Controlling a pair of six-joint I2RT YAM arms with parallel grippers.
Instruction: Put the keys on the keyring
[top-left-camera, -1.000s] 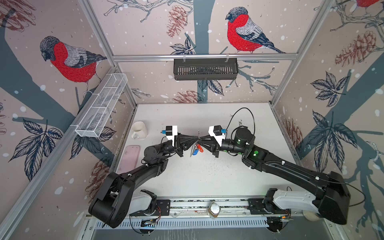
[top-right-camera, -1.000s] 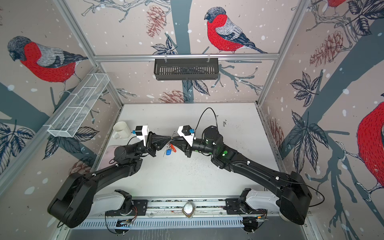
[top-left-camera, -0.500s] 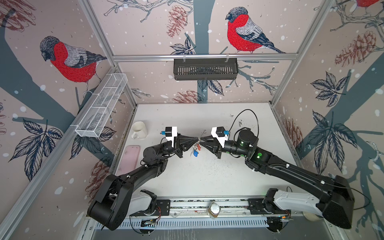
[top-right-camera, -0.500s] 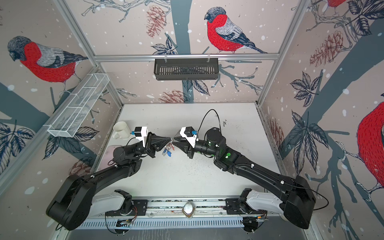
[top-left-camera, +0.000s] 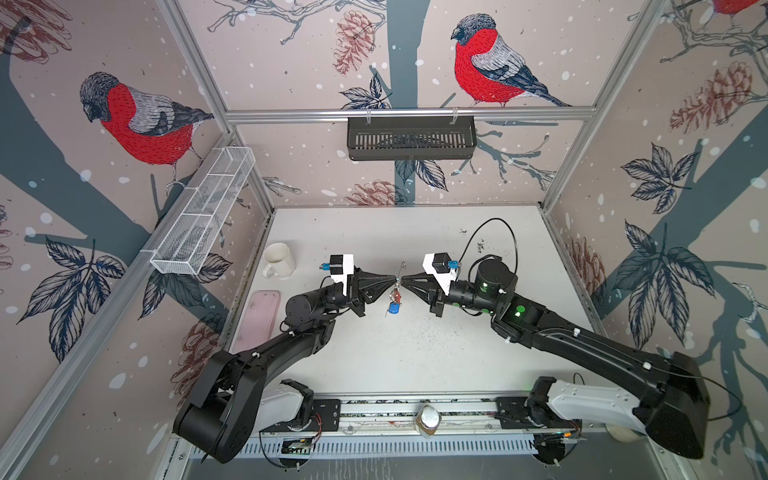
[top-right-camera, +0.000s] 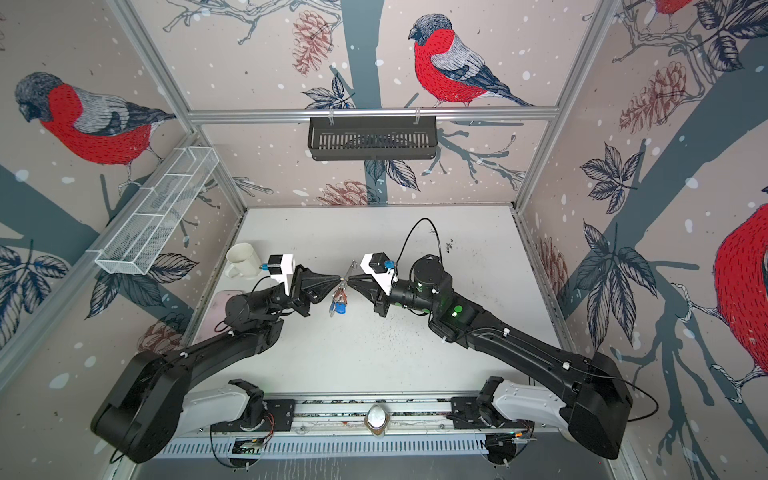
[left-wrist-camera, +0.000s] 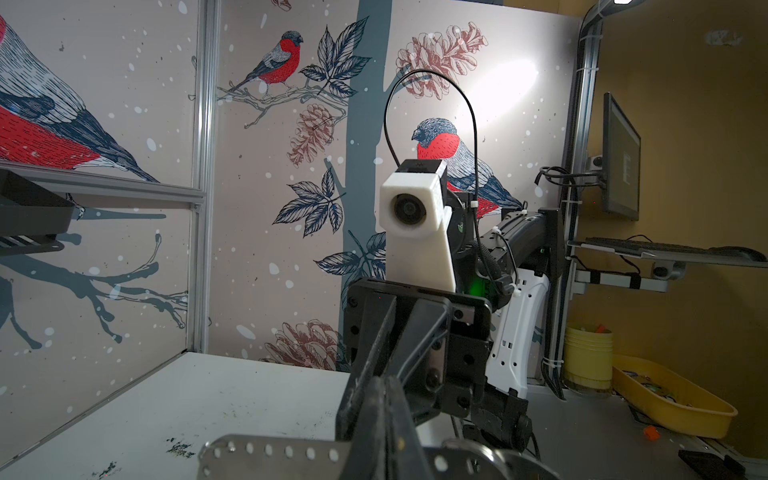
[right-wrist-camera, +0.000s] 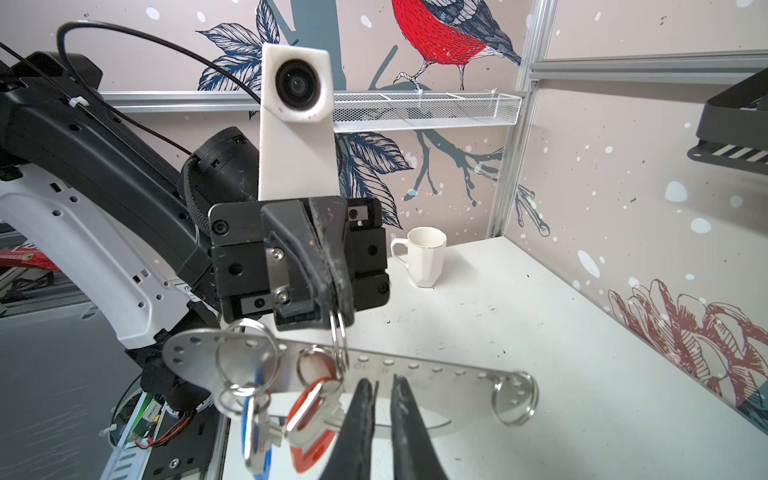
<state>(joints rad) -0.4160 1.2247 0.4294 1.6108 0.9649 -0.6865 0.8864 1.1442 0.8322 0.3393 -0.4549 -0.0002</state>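
right wrist view: the keyring (right-wrist-camera: 449, 376), a flat silver strip with rows of small holes, hangs nearly level in the air between the two grippers.
left gripper (right-wrist-camera: 336, 320): fingers pressed together, pinching a split ring (right-wrist-camera: 333, 336) that crosses the strip's face; whether that ring passes through a hole cannot be told.
right gripper (right-wrist-camera: 381, 380): fingers a narrow gap apart, tips at the strip's edge; cannot tell whether they pinch anything.
keys (right-wrist-camera: 309, 409): one red-tagged, one blue-tagged, dangling from rings toward one end of the strip.
top views: in both, the grippers meet tip to tip above the middle of the table (top-left-camera: 415, 357), keys hanging just beneath.
mug (top-left-camera: 279, 259): white, upright, near the table's left edge.
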